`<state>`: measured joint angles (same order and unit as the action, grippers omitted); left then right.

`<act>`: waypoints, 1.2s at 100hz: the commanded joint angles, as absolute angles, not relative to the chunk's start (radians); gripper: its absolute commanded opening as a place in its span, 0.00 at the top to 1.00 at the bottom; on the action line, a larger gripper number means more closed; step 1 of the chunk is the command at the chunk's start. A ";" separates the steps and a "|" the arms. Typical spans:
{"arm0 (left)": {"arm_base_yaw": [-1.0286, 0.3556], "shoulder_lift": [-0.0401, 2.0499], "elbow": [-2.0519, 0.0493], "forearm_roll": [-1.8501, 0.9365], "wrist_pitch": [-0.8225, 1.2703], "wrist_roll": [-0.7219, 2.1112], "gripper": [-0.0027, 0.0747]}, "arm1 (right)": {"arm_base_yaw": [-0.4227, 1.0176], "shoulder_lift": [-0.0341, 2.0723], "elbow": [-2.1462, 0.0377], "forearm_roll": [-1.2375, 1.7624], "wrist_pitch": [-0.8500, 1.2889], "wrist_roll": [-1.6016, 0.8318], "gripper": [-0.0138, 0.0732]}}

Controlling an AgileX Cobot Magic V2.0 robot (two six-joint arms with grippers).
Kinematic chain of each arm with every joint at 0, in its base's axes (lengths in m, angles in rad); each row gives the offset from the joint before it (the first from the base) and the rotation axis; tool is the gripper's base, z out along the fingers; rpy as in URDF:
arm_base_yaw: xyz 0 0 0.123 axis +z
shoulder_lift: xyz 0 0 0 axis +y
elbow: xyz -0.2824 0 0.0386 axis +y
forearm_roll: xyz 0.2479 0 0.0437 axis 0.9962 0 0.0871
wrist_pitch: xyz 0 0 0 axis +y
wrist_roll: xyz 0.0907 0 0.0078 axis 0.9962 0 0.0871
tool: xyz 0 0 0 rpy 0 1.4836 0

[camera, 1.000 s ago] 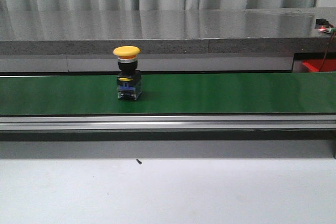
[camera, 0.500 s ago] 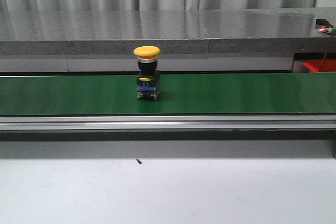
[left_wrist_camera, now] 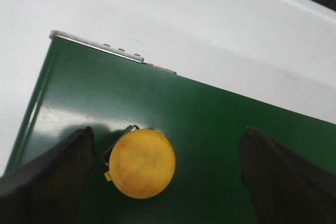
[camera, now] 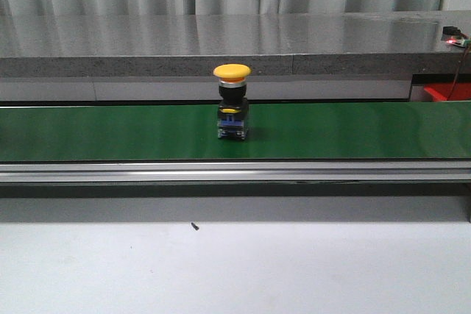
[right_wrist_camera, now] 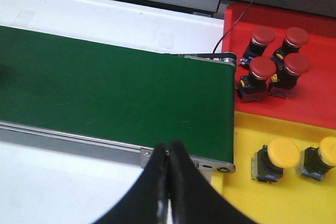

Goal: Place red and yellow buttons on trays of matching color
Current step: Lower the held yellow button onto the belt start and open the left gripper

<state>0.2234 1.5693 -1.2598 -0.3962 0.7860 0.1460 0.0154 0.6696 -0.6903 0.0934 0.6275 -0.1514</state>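
Front view: a yellow button (camera: 232, 101) stands upright on the green conveyor belt (camera: 353, 131), about mid-length; neither arm shows here, and a sliver of the red tray (camera: 447, 92) appears at the far right. Left wrist view: a yellow button (left_wrist_camera: 142, 163) is seen from above near the belt's end, its cap lying between the spread fingers (left_wrist_camera: 47, 182) of the left hand (left_wrist_camera: 168, 182), closer to one finger and touching neither. Right wrist view: the right hand (right_wrist_camera: 168, 153) is pressed together and holds nothing, poised over the belt's near rail by its discharge end. Beside that end sit the red tray (right_wrist_camera: 315, 103) with four red buttons (right_wrist_camera: 273, 61) and the yellow tray (right_wrist_camera: 236, 198) with two yellow buttons (right_wrist_camera: 277, 157). Judgement: sorting is partly complete; the step in hand is securing a yellow button. The next move calls for a hand to close on the button's body, lift it clear, and set it upright on the yellow tray's bare area.
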 commanded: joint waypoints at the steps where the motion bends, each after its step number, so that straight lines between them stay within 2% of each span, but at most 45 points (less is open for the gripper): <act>1: 0.216 1.478 -1.290 -0.396 0.740 0.151 0.24 | 0.010 0.665 -0.716 0.091 0.567 -0.153 0.92; 23: 0.212 1.314 -1.290 -0.371 0.734 0.201 0.25 | 0.010 0.665 -0.716 0.091 0.567 -0.153 0.92; 44: 0.135 1.128 -1.229 -0.371 0.681 0.257 0.35 | 0.010 0.665 -0.716 0.091 0.566 -0.153 0.92; 79: 0.033 0.821 -0.914 -0.350 0.519 0.280 0.62 | 0.010 0.665 -0.716 0.091 0.580 -0.153 0.92; 110: 0.033 0.568 -0.660 -0.350 0.496 0.280 0.98 | 0.010 0.665 -0.716 0.097 0.588 -0.153 0.92; 120: 0.033 0.513 -0.619 -0.350 0.496 0.280 0.99 | 0.010 0.665 -0.716 0.109 0.602 -0.153 0.92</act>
<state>0.0412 0.5490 -0.6209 -0.3370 0.5797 0.2769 0.0154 0.6696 -0.6903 0.0954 0.6523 -0.1514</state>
